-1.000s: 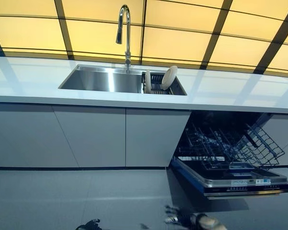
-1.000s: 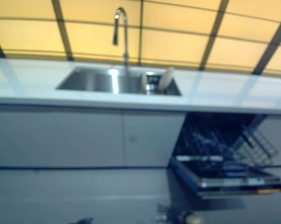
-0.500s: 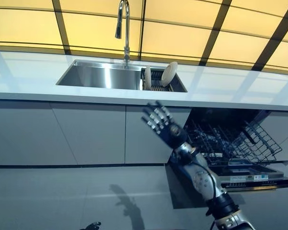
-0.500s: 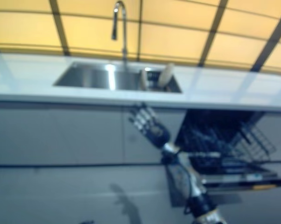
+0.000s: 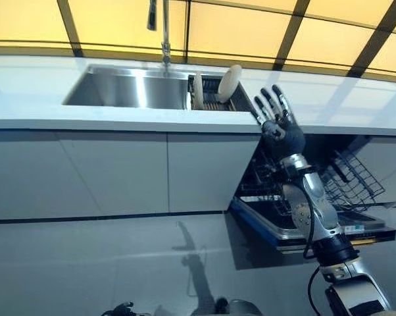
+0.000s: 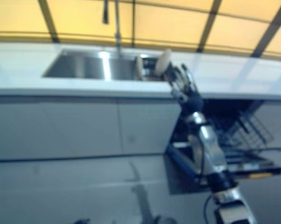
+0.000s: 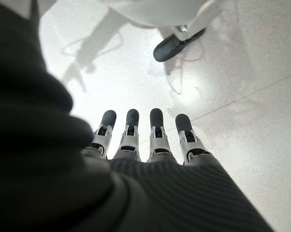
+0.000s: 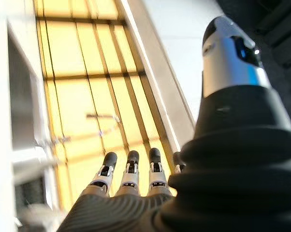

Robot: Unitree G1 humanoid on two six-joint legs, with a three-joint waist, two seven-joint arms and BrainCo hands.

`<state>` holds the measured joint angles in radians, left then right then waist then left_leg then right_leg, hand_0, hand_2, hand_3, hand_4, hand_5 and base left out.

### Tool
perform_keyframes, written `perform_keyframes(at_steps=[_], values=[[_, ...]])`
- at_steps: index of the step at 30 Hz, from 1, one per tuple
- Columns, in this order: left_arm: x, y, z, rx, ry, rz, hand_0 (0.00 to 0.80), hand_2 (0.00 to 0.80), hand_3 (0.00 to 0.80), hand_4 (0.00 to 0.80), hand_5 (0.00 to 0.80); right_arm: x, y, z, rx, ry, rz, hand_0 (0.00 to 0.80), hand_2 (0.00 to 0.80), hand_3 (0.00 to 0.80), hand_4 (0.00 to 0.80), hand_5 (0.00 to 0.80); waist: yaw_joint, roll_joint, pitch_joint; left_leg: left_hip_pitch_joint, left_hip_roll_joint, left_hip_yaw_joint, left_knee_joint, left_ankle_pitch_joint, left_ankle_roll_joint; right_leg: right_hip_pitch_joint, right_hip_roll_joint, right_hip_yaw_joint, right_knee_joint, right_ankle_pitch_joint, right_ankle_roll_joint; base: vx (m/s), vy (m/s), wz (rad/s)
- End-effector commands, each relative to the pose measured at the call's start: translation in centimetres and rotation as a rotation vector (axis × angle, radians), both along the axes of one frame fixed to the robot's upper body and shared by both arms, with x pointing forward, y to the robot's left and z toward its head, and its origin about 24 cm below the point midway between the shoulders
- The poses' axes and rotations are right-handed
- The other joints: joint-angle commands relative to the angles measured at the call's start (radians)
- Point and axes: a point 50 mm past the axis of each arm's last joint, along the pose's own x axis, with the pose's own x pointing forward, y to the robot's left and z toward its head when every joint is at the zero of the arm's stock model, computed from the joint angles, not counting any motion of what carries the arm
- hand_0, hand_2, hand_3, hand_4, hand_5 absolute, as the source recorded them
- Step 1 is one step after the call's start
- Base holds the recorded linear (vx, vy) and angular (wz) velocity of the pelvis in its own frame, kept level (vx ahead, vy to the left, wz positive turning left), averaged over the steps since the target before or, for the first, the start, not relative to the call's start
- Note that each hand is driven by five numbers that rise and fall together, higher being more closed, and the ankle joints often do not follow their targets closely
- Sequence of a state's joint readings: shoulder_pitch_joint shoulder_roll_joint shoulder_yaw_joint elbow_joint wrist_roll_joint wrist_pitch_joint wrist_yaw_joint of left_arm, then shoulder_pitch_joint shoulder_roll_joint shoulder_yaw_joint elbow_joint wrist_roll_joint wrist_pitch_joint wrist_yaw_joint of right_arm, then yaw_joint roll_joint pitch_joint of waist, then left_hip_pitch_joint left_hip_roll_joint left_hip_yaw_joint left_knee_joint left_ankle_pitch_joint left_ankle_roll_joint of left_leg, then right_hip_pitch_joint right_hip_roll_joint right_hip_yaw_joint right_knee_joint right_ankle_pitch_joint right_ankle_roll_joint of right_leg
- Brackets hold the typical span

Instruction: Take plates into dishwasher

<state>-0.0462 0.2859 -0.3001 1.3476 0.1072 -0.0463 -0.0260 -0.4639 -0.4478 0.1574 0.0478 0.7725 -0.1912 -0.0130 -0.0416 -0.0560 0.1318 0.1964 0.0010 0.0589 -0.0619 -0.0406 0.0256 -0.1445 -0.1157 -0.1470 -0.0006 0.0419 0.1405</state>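
Observation:
Two cream plates stand on edge in a dark rack at the right end of the steel sink. My right hand is raised with straight, spread fingers, just right of the plates and in front of the counter edge, holding nothing. Below it the dishwasher is open, its door lowered and a wire rack pulled out. My left hand hangs low over the floor with straight fingers, empty; it shows in the left wrist view and at the bottom edge of the left eye view.
A white countertop runs the full width above grey cabinet fronts. A tall faucet rises behind the sink. Yellow panels with dark frames back the counter. Pale floor lies in front.
My right hand has risen from near the floor up to counter height beside the plates. The camera has shifted, so the scene sits further left.

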Motion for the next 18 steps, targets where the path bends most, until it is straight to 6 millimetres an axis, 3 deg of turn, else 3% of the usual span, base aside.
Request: perform_keyframes(at_steps=[1, 3, 5, 7, 8, 10, 11, 12, 13, 14, 15, 16, 17, 18], values=[[-0.1, 0.4, 0.1, 0.039, 0.044, -0.099, 0.0, 0.0, 0.0, 0.0, 0.0, 0.5, -2.4, 6.3, -0.058, -0.194, -0.177, 0.0, 0.0, 0.0, 0.0, 0.0, -0.01, -0.009, 0.001, 0.05, -0.109, -0.079, 0.103, -0.152, 0.028, -0.089, -0.006, 0.0, -0.009, 0.171, -0.01, 0.532, -0.249, 0.3], [0.0, 0.5, 0.1, 0.042, 0.04, -0.113, 0.0, 0.0, 0.0, 0.0, 0.0, 0.5, -2.8, 7.2, -0.084, -0.215, -0.214, 0.0, 0.0, 0.0, 0.0, 0.0, -0.013, -0.022, -0.002, 0.069, -0.112, -0.097, 0.135, -0.195, 0.037, -0.084, -0.009, 0.021, 0.034, 0.175, -0.013, 0.503, -0.272, 0.38], [-0.2, 0.3, 0.1, 0.03, 0.037, -0.097, 0.0, 0.0, 0.0, 0.0, 0.0, 0.7, -2.7, 7.9, -0.122, -0.228, -0.213, 0.0, 0.0, 0.0, 0.0, 0.0, -0.012, -0.021, -0.027, 0.101, -0.097, -0.08, 0.172, -0.226, 0.009, -0.069, -0.013, -0.012, 0.073, 0.155, -0.025, 0.456, -0.257, 0.46], [-0.4, 0.1, 0.0, 0.008, 0.035, -0.09, 0.0, 0.0, 0.0, 0.0, 0.0, 0.7, -1.8, 8.3, -0.152, -0.235, -0.186, 0.0, 0.0, 0.0, 0.0, 0.0, -0.014, -0.002, -0.057, 0.13, -0.064, -0.062, 0.237, -0.163, -0.04, -0.049, 0.003, -0.047, 0.08, 0.125, -0.05, 0.389, -0.228, 0.12], [-0.5, -0.1, -0.1, -0.004, 0.029, -0.085, 0.0, 0.0, 0.0, 0.0, 0.0, 0.7, -1.3, 8.4, -0.17, -0.239, -0.177, 0.0, 0.0, 0.0, 0.0, 0.0, -0.015, 0.008, -0.069, 0.128, -0.048, -0.06, 0.295, -0.092, -0.069, -0.035, 0.016, -0.054, 0.074, 0.111, -0.067, 0.357, -0.231, -0.12], [-0.5, -0.9, -0.2, -0.031, -0.016, -0.057, 0.0, 0.0, 0.0, 0.0, 0.0, 0.5, 0.0, 8.5, -0.199, -0.244, -0.138, 0.0, 0.0, 0.0, 0.0, 0.0, -0.007, 0.011, -0.083, 0.058, -0.036, -0.055, 0.579, 0.087, -0.129, 0.036, 0.045, -0.047, 0.044, 0.076, -0.119, 0.429, -0.278, -0.16], [-0.4, -1.0, -0.2, -0.031, -0.036, -0.054, 0.0, 0.0, 0.0, 0.0, 0.0, 0.5, 0.1, 8.5, -0.203, -0.245, -0.129, 0.0, 0.0, 0.0, 0.0, 0.0, -0.006, 0.005, -0.087, 0.036, -0.043, -0.057, 0.606, 0.108, -0.133, 0.043, 0.043, -0.044, 0.04, 0.073, -0.126, 0.376, -0.274, -0.27], [-0.1, -1.4, -0.2, -0.034, -0.066, -0.056, 0.0, 0.0, 0.0, 0.0, 0.0, 0.4, 0.2, 8.4, -0.217, -0.248, -0.125, 0.0, 0.0, 0.0, 0.0, 0.0, 0.008, -0.016, -0.078, -0.079, -0.041, -0.022, 0.856, 0.124, -0.134, 0.089, 0.035, -0.039, 0.039, 0.05, -0.153, 0.322, -0.27, -0.4], [0.5, -1.7, -0.1, -0.032, -0.1, -0.063, 0.0, 0.0, 0.0, 0.0, 0.0, 0.3, 0.3, 8.3, -0.222, -0.251, -0.131, 0.0, 0.0, 0.0, 0.0, 0.0, 0.019, -0.035, -0.065, -0.183, -0.021, 0.005, 0.973, 0.095, -0.118, 0.127, 0.029, -0.035, 0.038, 0.03, -0.168, 0.306, -0.274, -0.39], [1.2, -1.8, 0.1, -0.029, -0.126, -0.069, 0.0, 0.0, 0.0, 0.0, 0.0, 0.2, 0.2, 8.3, -0.219, -0.251, -0.138, 0.0, 0.0, 0.0, 0.0, 0.0, 0.027, -0.041, -0.054, -0.247, 0.008, 0.021, 0.983, 0.072, -0.105, 0.153, 0.032, -0.032, 0.039, 0.016, -0.173, 0.226, -0.182, -0.24], [1.4, -1.8, 0.1, -0.027, -0.138, -0.069, 0.0, 0.0, 0.0, 0.0, 0.0, 0.1, 0.1, 8.3, -0.216, -0.251, -0.142, 0.0, 0.0, 0.0, 0.0, 0.0, 0.029, -0.048, -0.051, -0.266, 0.011, 0.026, 0.978, 0.069, -0.1, 0.159, 0.027, -0.03, 0.038, 0.012, -0.174, 0.298, -0.135, -0.08], [2.7, -1.9, 0.5, -0.017, -0.179, -0.077, 0.0, 0.0, 0.0, 0.0, 0.0, 0.1, 0.1, 8.4, -0.218, -0.257, -0.171, 0.0, 0.0, 0.0, 0.0, 0.0, 0.048, -0.049, -0.027, -0.329, 0.039, 0.048, 0.859, 0.029, -0.079, 0.208, 0.037, -0.026, 0.028, -0.012, -0.169, 0.233, -0.081, 0.05], [2.8, -1.8, 0.5, -0.015, -0.183, -0.078, 0.0, 0.0, 0.0, 0.0, 0.0, 0.1, 0.1, 8.4, -0.218, -0.258, -0.173, 0.0, 0.0, 0.0, 0.0, 0.0, 0.048, -0.053, -0.027, -0.331, 0.036, 0.051, 0.845, 0.032, -0.077, 0.209, 0.034, -0.026, 0.027, -0.013, -0.167, 0.39, -0.053, 0.08], [3.6, -1.6, 0.8, 0.0, -0.203, -0.089, 0.0, 0.0, 0.0, 0.0, 0.0, 0.2, 0.3, 8.8, -0.222, -0.266, -0.202, 0.0, 0.0, 0.0, 0.0, 0.0, 0.063, -0.049, -0.019, -0.341, 0.037, 0.073, 0.654, 0.022, -0.071, 0.234, 0.042, -0.019, 0.013, -0.03, -0.156, 0.248, 0.004, 0.04]])
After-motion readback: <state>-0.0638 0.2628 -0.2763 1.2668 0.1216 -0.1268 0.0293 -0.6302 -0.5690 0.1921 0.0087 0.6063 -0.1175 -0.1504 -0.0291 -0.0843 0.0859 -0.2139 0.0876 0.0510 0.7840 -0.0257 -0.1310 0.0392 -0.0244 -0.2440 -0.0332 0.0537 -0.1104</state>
